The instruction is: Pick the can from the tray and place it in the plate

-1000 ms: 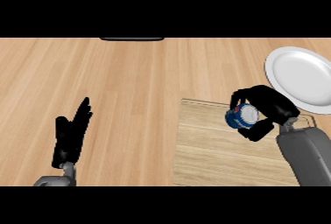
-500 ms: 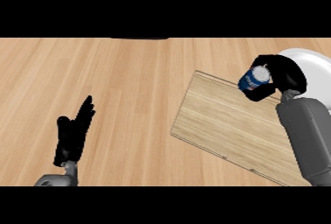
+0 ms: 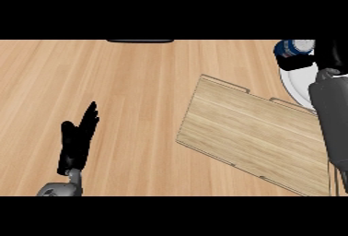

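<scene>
A blue and white can is held lying on its side at the upper right, with my right hand curled round it. It hangs over the far edge of the white plate, most of which is hidden by my grey right forearm. The wooden tray lies tilted on the counter to the left of that arm, with nothing on it. My left hand rests open at the lower left, fingers pointing up.
A dark object shows at the counter's far edge, top centre. The wooden counter stretches between the left hand and the tray.
My right hand has carried the can up off the tray and farther to the upper right, over the plate. The tray has turned and slid away. The left hand has stayed put.
</scene>
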`<control>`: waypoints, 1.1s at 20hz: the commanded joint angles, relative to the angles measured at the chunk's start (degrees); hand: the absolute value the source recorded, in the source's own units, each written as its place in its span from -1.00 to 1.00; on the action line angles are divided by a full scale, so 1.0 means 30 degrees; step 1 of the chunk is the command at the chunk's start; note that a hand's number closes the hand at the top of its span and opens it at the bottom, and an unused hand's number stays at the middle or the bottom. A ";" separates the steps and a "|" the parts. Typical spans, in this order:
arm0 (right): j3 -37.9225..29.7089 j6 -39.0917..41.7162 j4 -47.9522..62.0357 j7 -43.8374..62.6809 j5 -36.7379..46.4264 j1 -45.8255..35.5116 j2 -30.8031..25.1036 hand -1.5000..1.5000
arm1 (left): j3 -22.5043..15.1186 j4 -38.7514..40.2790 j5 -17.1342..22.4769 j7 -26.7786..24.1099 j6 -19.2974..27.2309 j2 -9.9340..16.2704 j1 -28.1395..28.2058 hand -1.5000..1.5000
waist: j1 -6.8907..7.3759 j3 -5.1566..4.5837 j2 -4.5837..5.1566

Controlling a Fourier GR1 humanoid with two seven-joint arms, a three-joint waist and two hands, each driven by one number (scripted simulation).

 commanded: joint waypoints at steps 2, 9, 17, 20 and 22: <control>-0.1316 -0.1440 0.1462 0.0678 0.0119 -0.0514 -0.1036 1.00 | 0.0093 -0.0891 0.0159 -0.0465 -0.0291 0.0166 0.1234 0.00 | -0.0027 0.0003 -0.0042; -0.2739 -0.2764 0.6394 -0.1188 -0.0715 -0.1883 -0.2510 1.00 | -0.0207 -0.0303 -0.0536 0.0330 0.0340 -0.0514 -0.0094 0.00 | 0.0019 0.0009 0.0025; -0.3621 -0.3337 1.2003 -0.3461 -0.0562 -0.2833 -0.4857 1.00 | 0.0056 -0.0162 -0.0350 -0.0867 -0.0184 -0.0210 0.0279 0.00 | 0.0534 0.0036 0.0283; -0.3863 -0.2246 1.3149 -0.3887 -0.0892 -0.2703 -0.5133 1.00 | 0.0055 -0.0702 -0.0146 0.0454 -0.0453 -0.0079 -0.0302 0.00 | 0.0510 0.0047 0.0269; -0.4330 -0.1412 1.3679 -0.4848 -0.1532 -0.2128 -0.5208 1.00 | -0.0106 -0.0434 -0.0171 -0.0505 -0.0758 -0.0022 0.0453 0.00 | 0.0510 0.0052 0.0279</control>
